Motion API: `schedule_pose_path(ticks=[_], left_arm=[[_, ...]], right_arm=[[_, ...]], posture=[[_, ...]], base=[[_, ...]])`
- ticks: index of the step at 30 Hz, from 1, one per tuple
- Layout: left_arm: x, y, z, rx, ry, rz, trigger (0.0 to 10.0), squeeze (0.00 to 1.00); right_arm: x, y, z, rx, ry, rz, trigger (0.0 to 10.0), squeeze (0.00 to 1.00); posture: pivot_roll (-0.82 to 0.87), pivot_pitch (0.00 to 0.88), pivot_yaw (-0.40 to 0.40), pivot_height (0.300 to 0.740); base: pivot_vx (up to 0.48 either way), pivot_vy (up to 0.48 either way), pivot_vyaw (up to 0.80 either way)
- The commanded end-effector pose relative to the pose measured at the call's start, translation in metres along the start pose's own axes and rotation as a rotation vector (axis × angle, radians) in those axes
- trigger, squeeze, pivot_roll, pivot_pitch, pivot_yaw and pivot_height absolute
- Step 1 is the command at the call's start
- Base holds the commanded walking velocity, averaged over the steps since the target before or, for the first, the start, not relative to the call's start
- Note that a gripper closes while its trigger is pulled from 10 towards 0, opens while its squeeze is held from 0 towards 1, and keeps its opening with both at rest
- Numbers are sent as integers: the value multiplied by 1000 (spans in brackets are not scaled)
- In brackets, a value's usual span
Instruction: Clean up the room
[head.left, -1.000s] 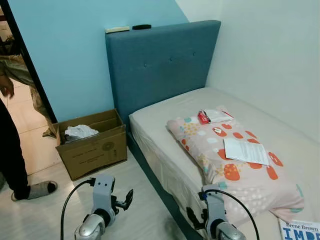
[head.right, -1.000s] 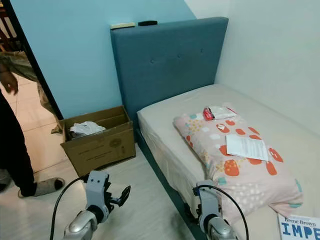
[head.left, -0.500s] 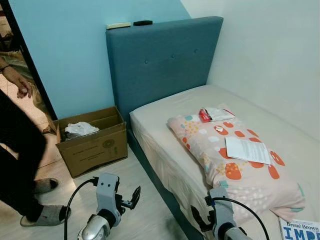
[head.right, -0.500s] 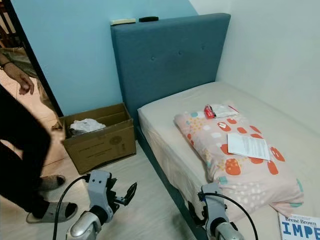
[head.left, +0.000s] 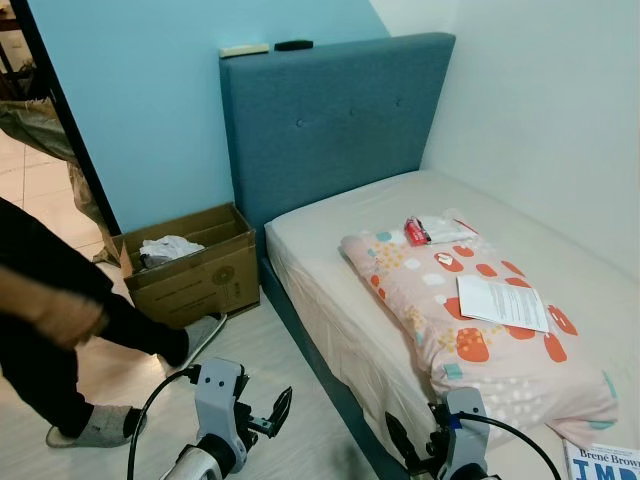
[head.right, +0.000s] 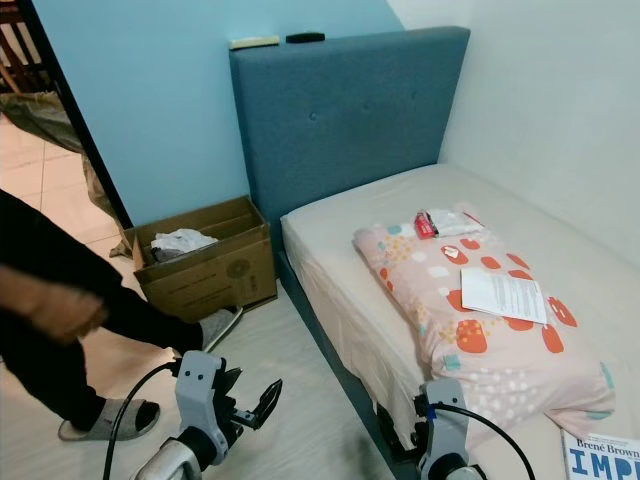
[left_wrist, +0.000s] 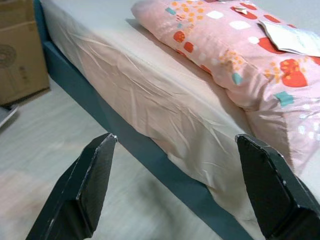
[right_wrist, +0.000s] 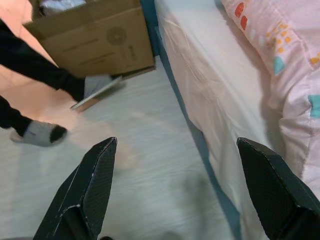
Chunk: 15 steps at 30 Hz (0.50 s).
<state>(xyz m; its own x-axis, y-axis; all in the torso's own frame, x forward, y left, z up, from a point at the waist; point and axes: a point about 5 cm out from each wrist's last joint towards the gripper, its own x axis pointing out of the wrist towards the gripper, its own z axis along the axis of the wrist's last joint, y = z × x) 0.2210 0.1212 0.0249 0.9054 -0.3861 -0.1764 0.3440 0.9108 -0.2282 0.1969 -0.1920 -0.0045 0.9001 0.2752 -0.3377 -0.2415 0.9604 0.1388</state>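
Both grippers hang low with fingers spread, holding nothing: left gripper (head.left: 268, 418) over the floor, right gripper (right_wrist: 175, 200) near the bed (head.left: 330, 290) edge. On the pillow (head.left: 470, 320) lie a paper sheet (head.left: 503, 302) and, farther, a red packet (head.left: 415, 232). Far left, a cardboard box (head.left: 190, 275) holds crumpled paper (head.left: 165, 249). Head views show a person's leg (head.left: 150, 335) stepping beside that box.

Home bedroom: bed (head.left: 340, 240), pillow (head.left: 440, 300).

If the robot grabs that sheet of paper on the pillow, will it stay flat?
Probably not. The paper looks thin and creased, so it would likely droop from a pinch. It seems very light, and on the soft pillow the fingers may snag fabric too.
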Motion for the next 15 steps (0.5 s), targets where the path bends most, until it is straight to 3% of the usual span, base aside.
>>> schedule_pose_path(ticks=[1, 15], left_arm=[[0, -1, -3, -19, 16, -8, 10000, 0], [12, 3, -3, -45, 46, -44, 10000, 0]], right_arm=[[1, 1, 0, 31, -1, 11, 10000, 0], [8, 8, -4, 117, 29, 137, 10000, 0]], posture=[[-16, 32, -63, 726], [9, 19, -91, 726]], base=[[0, 0, 0], [0, 0, 0]])
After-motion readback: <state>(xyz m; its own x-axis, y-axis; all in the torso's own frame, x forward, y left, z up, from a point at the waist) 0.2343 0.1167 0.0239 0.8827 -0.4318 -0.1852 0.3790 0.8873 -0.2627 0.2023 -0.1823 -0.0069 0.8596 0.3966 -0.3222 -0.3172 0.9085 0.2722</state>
